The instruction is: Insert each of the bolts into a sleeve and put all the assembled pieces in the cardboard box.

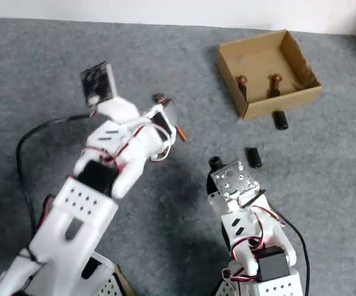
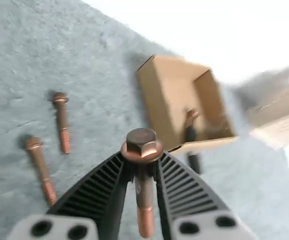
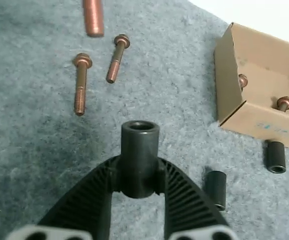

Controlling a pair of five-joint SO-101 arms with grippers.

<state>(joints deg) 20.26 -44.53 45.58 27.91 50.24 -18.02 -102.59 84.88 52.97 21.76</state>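
Note:
My left gripper (image 2: 141, 162) is shut on a copper bolt (image 2: 141, 150), head away from the wrist, raised above the table left of the cardboard box (image 1: 278, 102). In the high view this gripper (image 1: 165, 121) hangs over the middle of the table. My right gripper (image 3: 140, 175) is shut on a black sleeve (image 3: 140, 150), bore end outward, and sits low near the table's centre (image 1: 215, 166). Two loose bolts (image 3: 81, 82) (image 3: 117, 57) lie on the cloth beyond it. The held bolt's threaded tip (image 3: 93, 17) hangs above them. Two assembled pieces (image 1: 274, 86) (image 1: 242, 86) lie in the box.
Two loose black sleeves (image 1: 254, 156) (image 1: 279, 119) lie on the grey cloth in front of the box, close to the right arm. The box wall (image 3: 228, 80) stands just beyond them. A black cable (image 1: 24, 148) loops at the left of the table.

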